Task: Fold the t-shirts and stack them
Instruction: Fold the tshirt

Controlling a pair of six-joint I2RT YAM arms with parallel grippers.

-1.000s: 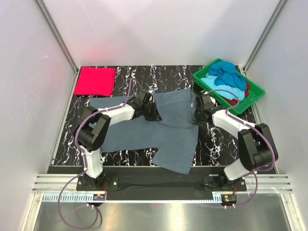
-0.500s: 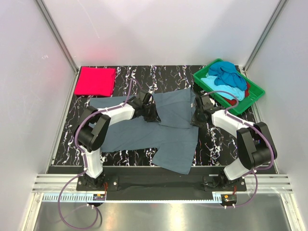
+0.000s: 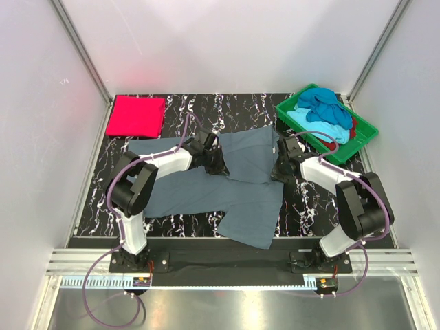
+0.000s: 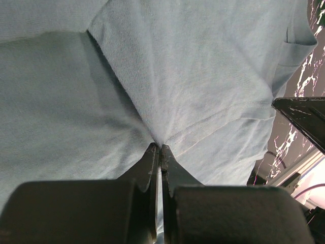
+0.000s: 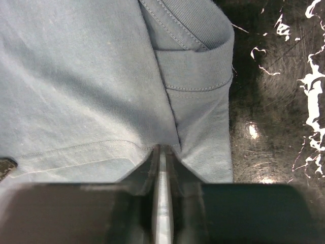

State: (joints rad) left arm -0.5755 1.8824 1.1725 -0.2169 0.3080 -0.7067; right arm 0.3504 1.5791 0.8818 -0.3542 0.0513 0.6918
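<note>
Right pincer point(image 5: 162, 149) slightly leftward

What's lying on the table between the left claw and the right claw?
Only the slate grey-blue cloth t-shirt: it runs from the left claw to the right claw, both pinching it, as the top external view shows.

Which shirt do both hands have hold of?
The slate grey-blue shirt, spread mid-table; the red-pink shirt lies folded far left, the others heaped in the green tray.

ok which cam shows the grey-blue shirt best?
Top external: the grey-blue shirt lies spread out, with nearly its whole outline visible. Left wrist shows only a cloth patch pinched in the left end effector; right wrist shows only a folded hemmed edge at the shut right end effector.
</note>
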